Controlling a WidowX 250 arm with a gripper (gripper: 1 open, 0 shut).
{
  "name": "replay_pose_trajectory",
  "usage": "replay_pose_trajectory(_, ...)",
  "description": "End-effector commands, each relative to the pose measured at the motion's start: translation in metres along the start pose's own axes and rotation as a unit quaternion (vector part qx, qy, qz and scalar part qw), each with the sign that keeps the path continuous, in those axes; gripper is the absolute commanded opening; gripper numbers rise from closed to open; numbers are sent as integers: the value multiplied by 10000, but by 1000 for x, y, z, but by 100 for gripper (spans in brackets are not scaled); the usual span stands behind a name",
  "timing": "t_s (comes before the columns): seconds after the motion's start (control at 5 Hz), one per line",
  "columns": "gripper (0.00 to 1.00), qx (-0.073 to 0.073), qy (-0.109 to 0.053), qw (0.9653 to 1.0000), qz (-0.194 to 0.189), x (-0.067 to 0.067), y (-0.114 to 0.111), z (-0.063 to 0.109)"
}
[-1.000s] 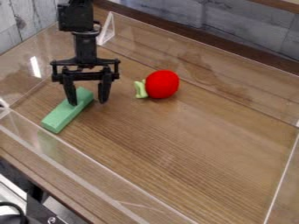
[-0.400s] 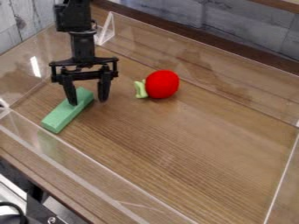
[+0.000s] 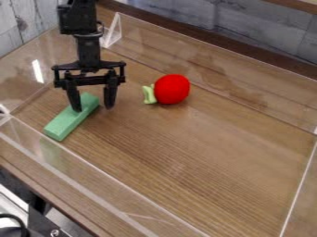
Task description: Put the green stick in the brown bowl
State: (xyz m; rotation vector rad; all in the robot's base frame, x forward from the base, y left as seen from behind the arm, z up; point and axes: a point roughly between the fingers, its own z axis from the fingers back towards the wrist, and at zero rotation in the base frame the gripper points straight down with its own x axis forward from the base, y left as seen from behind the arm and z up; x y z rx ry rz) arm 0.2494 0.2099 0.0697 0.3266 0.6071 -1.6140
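The green stick (image 3: 70, 120) is a flat green block lying on the wooden table at the left, pointing from front left to back right. My gripper (image 3: 93, 99) is black and hangs straight down over the stick's far end. Its fingers (image 3: 76, 100) are spread open, one on each side of that end, and hold nothing. No brown bowl shows in this view.
A red round object with a small green stem (image 3: 170, 89) lies to the right of the gripper. Clear plastic walls (image 3: 37, 139) ring the table on the front, left and right sides. A brick wall runs behind.
The gripper has shifted very slightly to the left over the stick's end. The stick and the red object have not moved.
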Motion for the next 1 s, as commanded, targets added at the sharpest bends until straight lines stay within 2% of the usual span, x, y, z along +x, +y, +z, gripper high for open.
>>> replay_pose_trajectory(0.0,0,-101,-20,9996,256,-2,-7,-3)
replay_pose_trajectory(0.2,0,105,38,9999,-73,-1,-5,-8)
replay_pose_trajectory(0.4,0,311,98,9987,-401,1,-2,-12)
replay_pose_trajectory(0.8,0,466,140,9965,-673,-2,-3,-6)
